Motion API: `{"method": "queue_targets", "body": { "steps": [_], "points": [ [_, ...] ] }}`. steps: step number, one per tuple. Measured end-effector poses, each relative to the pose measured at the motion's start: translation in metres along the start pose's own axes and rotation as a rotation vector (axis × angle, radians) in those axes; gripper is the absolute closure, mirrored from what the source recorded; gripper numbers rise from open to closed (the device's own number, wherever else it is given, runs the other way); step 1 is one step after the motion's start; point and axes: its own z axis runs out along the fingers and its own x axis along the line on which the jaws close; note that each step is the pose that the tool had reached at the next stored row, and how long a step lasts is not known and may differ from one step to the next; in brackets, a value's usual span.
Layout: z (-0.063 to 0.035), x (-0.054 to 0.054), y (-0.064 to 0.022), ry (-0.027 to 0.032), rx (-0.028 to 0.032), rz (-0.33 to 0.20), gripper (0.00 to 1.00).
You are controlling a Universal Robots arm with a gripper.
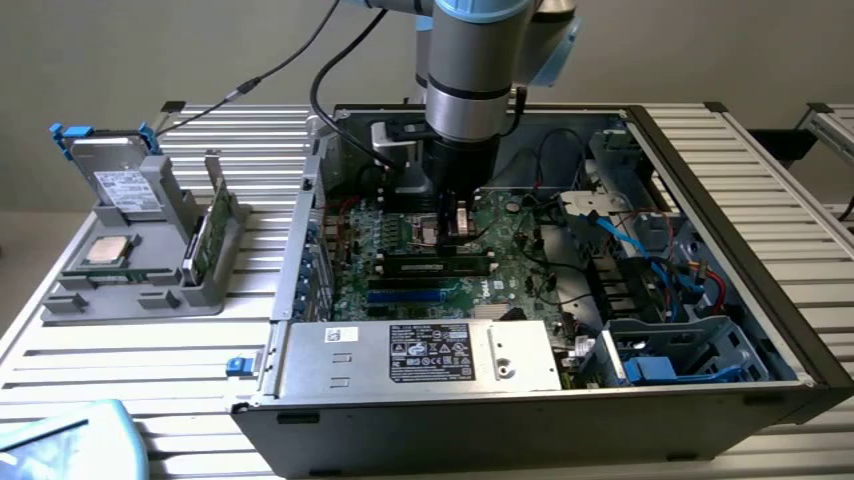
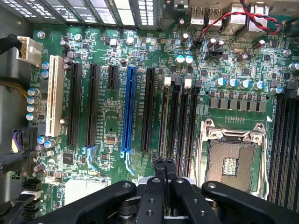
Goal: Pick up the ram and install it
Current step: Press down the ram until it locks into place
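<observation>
Soft, even light fell across the slatted surface point(image 1: 134, 360) in the exterior view, leaving only faint shadows beside the grey holder point(image 1: 94, 300). The inside of the computer case point(image 1: 534, 435) sat dimmer, shaded deepest beneath the arm point(image 1: 467, 60). In the wrist view the green board point(image 2: 107, 126) was brightly and evenly lit, pale glints showed on the silver socket frame point(image 2: 231, 135), and the black pincer point(image 2: 164, 162) showed dark against it.

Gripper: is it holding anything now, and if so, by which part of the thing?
Nothing that shows. The gripper is shut above the motherboard, its fingers pressed together with nothing between them.
</observation>
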Motion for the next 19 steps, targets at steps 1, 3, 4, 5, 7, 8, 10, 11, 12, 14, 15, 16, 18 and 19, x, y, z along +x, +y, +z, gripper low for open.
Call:
{"method": "queue_targets", "body": {
  "steps": [1, 3, 4, 5, 7, 8, 10, 11, 12, 14, 15, 16, 18, 19],
  "points": [
    [-0.0001, 0.000, -0.0006, 0.0001, -0.0001, 0.000, 0.90],
    [-0.0002, 0.001, -0.0052, -0.0009, 0.0000, 0.000, 0.90],
    [-0.0003, 0.001, -0.0084, -0.0016, 0.0002, 0.000, 0.90],
    [-0.0004, 0.001, -0.0119, -0.0019, 0.0002, 0.000, 0.90],
    [-0.0007, 0.002, -0.0177, -0.0020, 0.0001, 0.000, 0.90],
    [-0.0008, 0.002, -0.0205, -0.0020, 0.0001, 0.000, 0.90],
    [-0.0010, 0.002, -0.0263, -0.0021, 0.0001, -0.001, 0.90],
    [-0.0010, 0.002, -0.0278, -0.0022, 0.0000, -0.001, 0.90],
    [-0.0006, 0.002, -0.0279, -0.0023, 0.0002, -0.001, 0.90],
    [0.0013, 0.002, -0.0280, -0.0020, 0.0001, -0.001, 0.90],
    [0.0028, 0.002, -0.0280, -0.0020, 0.0002, -0.001, 0.90],
    [0.0046, 0.002, -0.0281, -0.0021, 0.0001, -0.001, 0.90],
    [0.0079, 0.002, -0.0282, -0.0020, 0.0001, -0.001, 0.90],
    [0.0092, 0.002, -0.0283, -0.0013, -0.0001, -0.001, 0.90]
  ]
}}
